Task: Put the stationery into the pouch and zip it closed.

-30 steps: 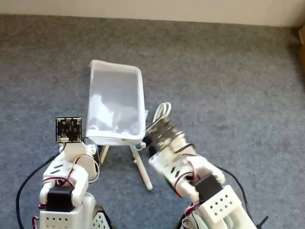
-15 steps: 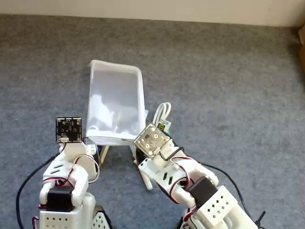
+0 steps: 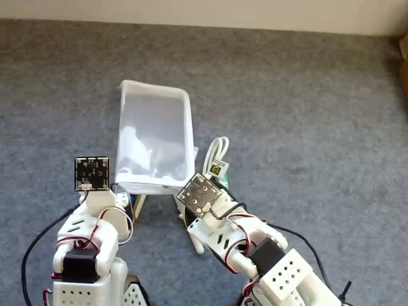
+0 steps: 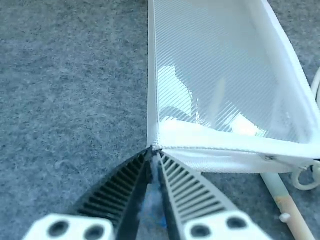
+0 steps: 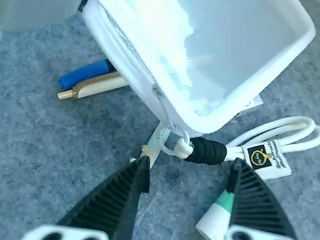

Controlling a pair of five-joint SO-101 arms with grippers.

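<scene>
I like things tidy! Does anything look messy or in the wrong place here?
Yes. A blue pen and a cream pen lie on the carpet beside the pouch, not inside it. A second cream pen lies loose nearby.

floor: grey carpet [image 3: 319, 95] | far edge: pale wall strip [image 3: 255, 13] | light: even

Overhead view down on the floor [image 3: 319, 95] — close wrist views, both on the pouch [image 4: 225, 85]
</scene>
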